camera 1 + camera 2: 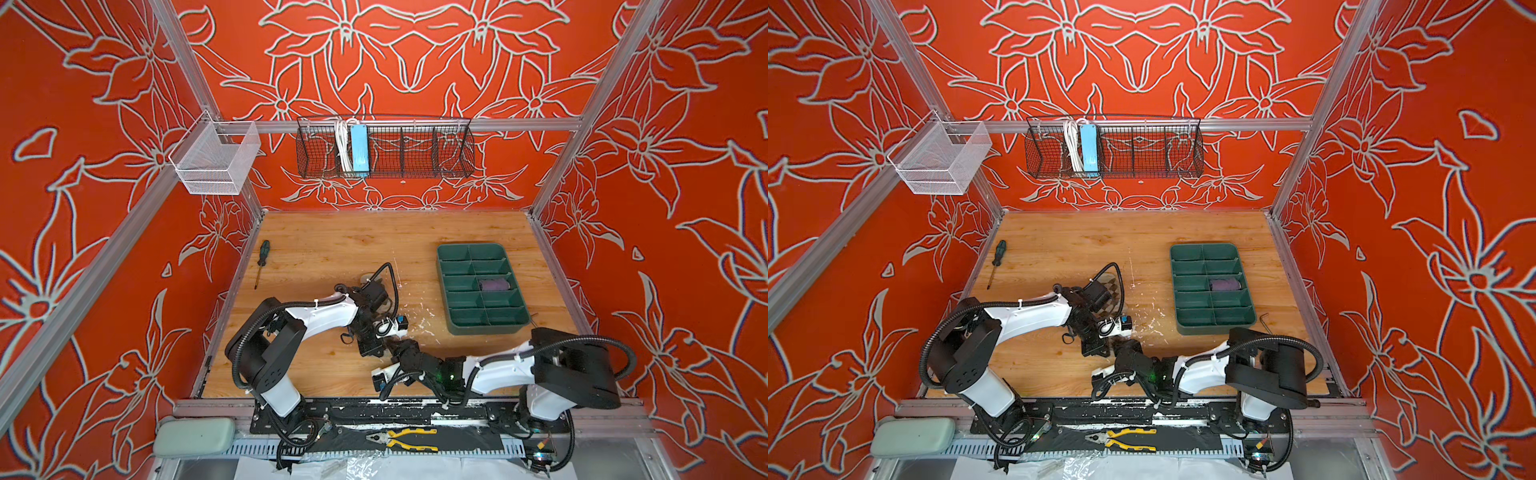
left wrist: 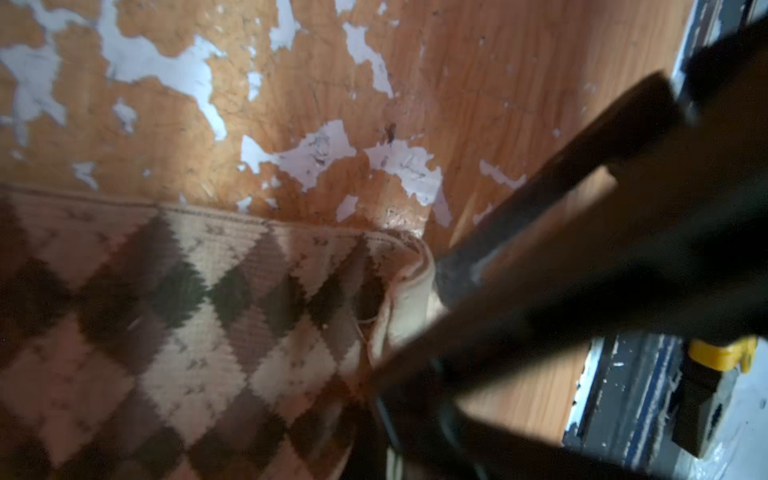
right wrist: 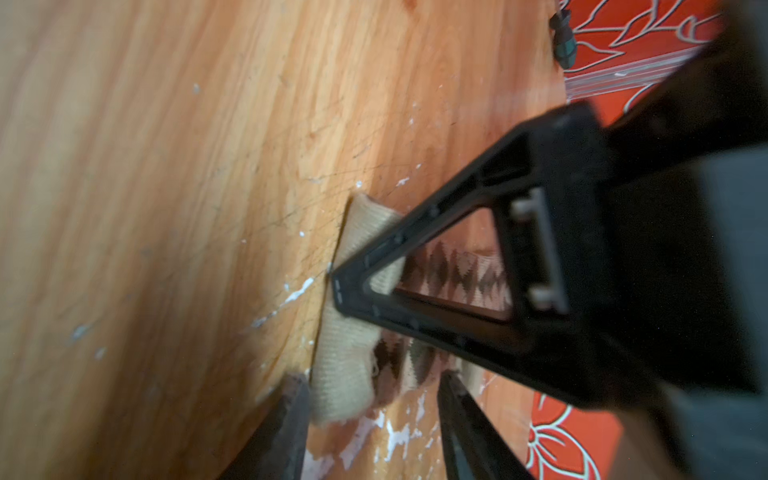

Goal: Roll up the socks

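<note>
While the left gripper (image 3: 337, 286), fingers together, pressed on the cuff of the argyle sock (image 3: 345, 374), low in the right wrist view, the right gripper (image 3: 374, 380) straddled it, fingers apart. Closing low on that edge seemed best for a tight roll. The purple sock (image 1: 493, 285) lay in the green tray (image 1: 486, 331), right of centre.

both top views are bright, even and sharp, lines bowing at the edges. the left wrist view is dim and soft; the argyle sock (image 2: 216, 316) darkens toward 8 o'clock. the right wrist view is warm and blurred.
</note>
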Robot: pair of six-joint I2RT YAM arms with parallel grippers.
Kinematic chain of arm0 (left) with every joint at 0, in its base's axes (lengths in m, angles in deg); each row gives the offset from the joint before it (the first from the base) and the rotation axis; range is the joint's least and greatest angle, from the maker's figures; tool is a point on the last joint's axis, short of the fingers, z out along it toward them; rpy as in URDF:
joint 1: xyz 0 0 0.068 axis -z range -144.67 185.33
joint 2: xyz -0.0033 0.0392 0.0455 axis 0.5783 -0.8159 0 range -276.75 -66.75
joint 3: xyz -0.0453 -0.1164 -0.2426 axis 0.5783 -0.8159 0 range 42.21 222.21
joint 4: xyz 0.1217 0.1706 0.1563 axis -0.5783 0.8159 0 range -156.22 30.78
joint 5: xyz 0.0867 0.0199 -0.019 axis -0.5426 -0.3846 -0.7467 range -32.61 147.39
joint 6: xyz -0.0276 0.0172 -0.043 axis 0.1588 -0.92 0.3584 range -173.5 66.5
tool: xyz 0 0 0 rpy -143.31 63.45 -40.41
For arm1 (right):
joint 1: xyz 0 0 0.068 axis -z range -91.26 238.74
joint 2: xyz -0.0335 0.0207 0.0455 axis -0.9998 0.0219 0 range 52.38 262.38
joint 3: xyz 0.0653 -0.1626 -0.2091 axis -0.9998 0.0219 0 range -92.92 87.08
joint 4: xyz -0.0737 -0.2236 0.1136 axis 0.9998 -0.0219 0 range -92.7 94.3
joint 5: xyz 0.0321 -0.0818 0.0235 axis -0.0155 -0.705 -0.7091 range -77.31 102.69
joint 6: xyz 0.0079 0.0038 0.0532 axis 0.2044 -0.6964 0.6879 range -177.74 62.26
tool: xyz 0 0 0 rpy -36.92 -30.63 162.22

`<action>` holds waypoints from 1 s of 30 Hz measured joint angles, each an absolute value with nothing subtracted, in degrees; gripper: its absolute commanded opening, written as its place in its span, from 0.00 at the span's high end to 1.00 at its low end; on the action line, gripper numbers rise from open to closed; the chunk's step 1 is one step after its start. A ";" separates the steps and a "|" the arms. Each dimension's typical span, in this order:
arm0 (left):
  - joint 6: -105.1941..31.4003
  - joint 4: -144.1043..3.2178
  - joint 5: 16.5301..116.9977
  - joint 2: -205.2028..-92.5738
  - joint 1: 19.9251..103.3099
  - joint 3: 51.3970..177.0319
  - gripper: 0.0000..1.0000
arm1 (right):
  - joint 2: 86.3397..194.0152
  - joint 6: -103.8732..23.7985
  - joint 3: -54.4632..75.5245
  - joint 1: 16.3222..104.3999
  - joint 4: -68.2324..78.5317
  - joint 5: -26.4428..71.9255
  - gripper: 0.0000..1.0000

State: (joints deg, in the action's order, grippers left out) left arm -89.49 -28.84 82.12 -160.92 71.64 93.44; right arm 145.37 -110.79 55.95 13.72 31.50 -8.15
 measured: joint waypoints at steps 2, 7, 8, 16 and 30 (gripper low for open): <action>-89.49 -28.84 82.12 -160.89 71.64 93.44 1.00 | 146.24 -110.31 55.82 14.09 32.59 -7.76 0.55; -89.47 -28.84 82.12 -160.89 71.64 93.44 1.00 | 147.92 -109.13 55.40 14.66 33.88 -7.32 0.72; -89.45 -28.84 82.10 -160.87 71.64 93.44 1.00 | 148.27 -108.72 55.27 14.79 33.88 -7.15 0.75; -89.40 -29.21 81.25 -159.54 71.64 93.44 0.94 | 149.04 -105.16 53.96 15.97 31.11 -5.33 0.96; -85.10 -41.78 63.33 -135.43 71.64 86.73 0.65 | 147.36 -98.97 47.75 19.53 16.20 2.65 0.98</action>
State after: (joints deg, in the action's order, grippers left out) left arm -85.10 -41.78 63.33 -135.43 71.64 86.73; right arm 147.36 -98.97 47.75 19.53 16.20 2.65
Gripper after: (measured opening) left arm 0.251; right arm 0.083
